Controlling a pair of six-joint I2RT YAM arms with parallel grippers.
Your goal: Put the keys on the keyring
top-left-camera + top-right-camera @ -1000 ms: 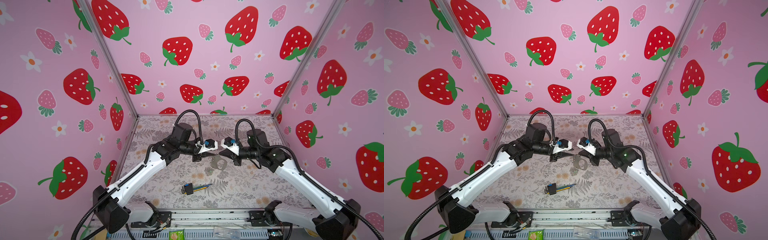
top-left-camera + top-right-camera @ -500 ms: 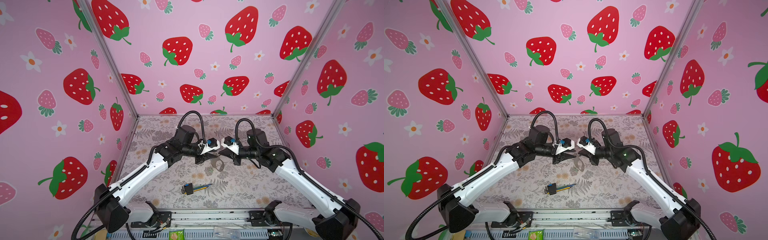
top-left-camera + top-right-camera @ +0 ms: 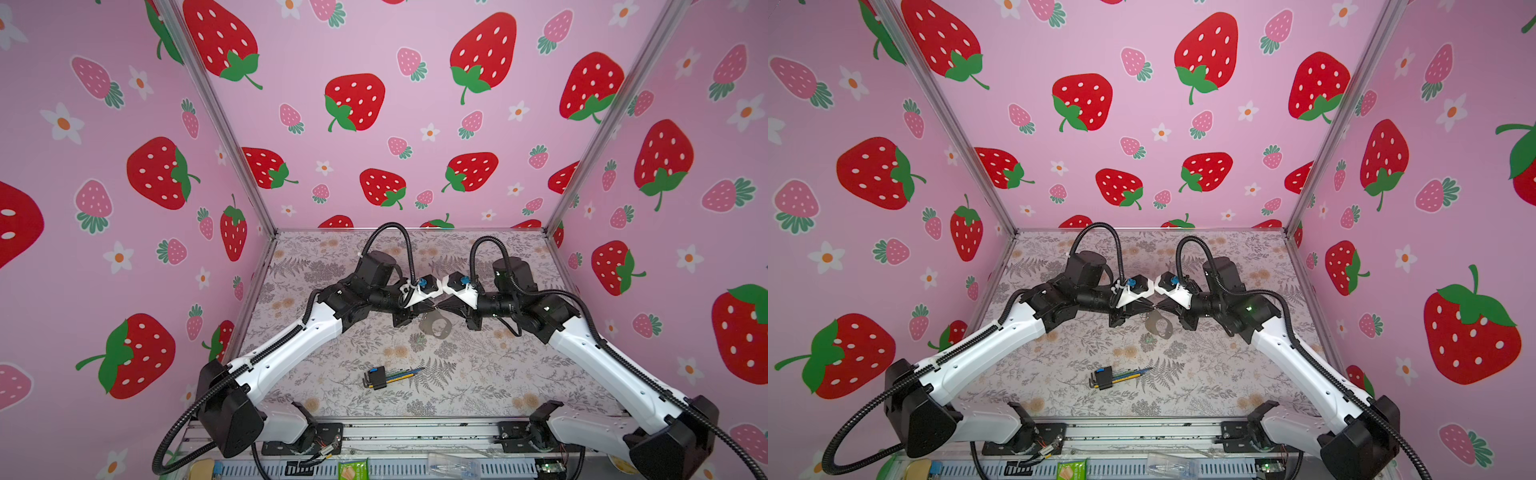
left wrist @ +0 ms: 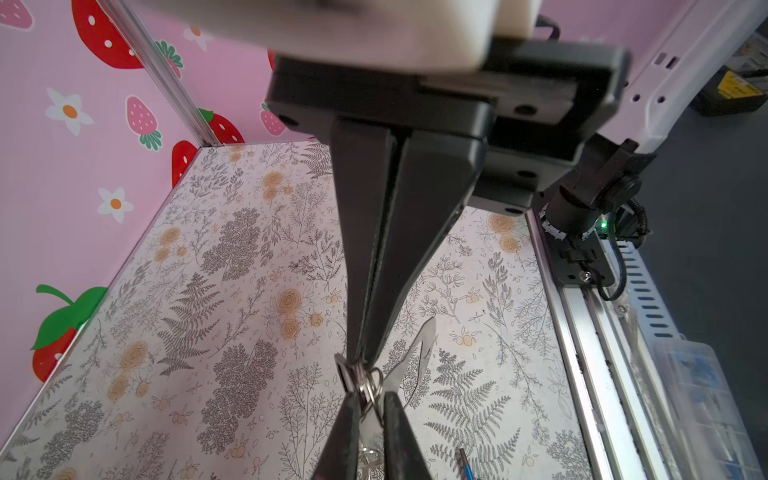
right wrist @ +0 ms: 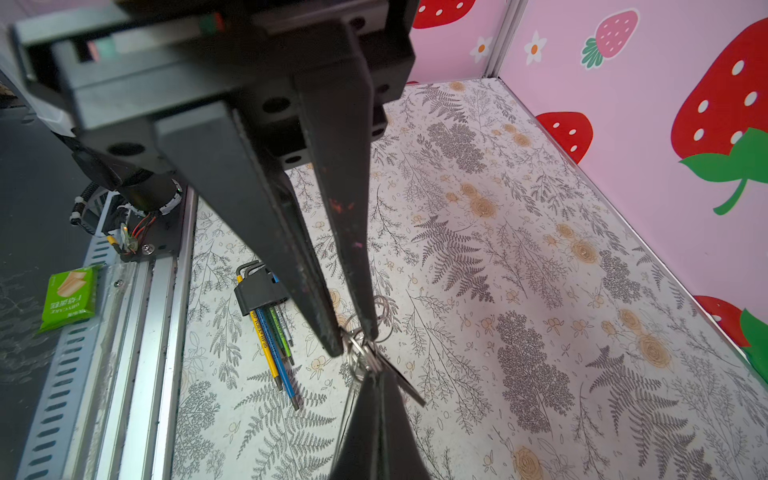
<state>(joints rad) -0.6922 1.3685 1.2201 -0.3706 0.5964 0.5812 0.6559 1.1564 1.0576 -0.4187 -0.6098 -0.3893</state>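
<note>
Keyring [image 3: 428,322] aloft between both jaws, seemingly by its rings [image 4: 371,384]; hex wrenches [image 3: 378,377] apart

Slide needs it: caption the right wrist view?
Right gripper and left gripper pinch the keyring tip-to-tip; hex wrenches lie nearby.

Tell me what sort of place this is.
Most likely a robot test or recording booth: strawberry-print walls on a metal frame enclose a small floral tabletop, with the left arm and right arm mounted on a rail at its front edge.
</note>
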